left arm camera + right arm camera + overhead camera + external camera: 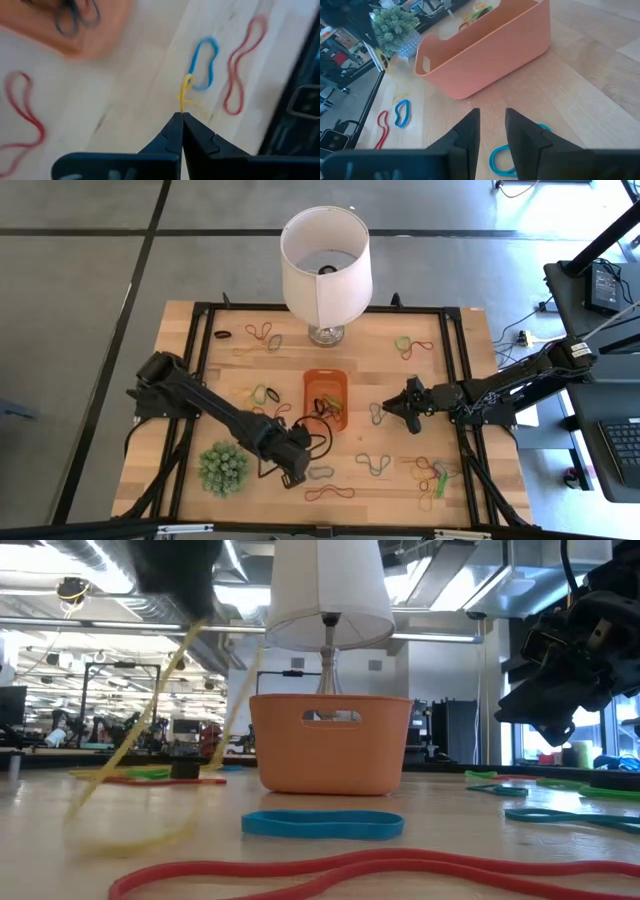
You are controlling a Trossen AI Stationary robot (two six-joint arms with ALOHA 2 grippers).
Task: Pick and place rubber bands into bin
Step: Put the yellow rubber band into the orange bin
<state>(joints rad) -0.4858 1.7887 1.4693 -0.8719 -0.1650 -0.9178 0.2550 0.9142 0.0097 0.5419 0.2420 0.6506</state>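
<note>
The orange bin point(325, 395) stands mid-table with a few rubber bands point(330, 402) inside; it also shows in the low view point(330, 745). My left gripper point(292, 477) hangs above the table, near-left of the bin, shut on a yellow rubber band point(185, 92). That band dangles as a long loop point(150, 740) in the low view. My right gripper point(492, 125) waits open to the right of the bin point(485, 50), above a blue band point(500, 160), touching nothing. More rubber bands lie loose on the wood. My left gripper pinches the yellow band's upper end point(182, 106) between the very tips of its two fingers. The fingers point steeply down from above. The band hangs slack below them; whether its lower end point(130, 835) still rests on the table, I cannot tell.
A white lamp point(325, 265) stands at the far middle and a spiky green plant point(222, 468) at the near left. A blue band point(204, 65) and a red one point(242, 65) lie under the left gripper. Others lie scattered near the right edge point(432, 475) and far side point(262, 335).
</note>
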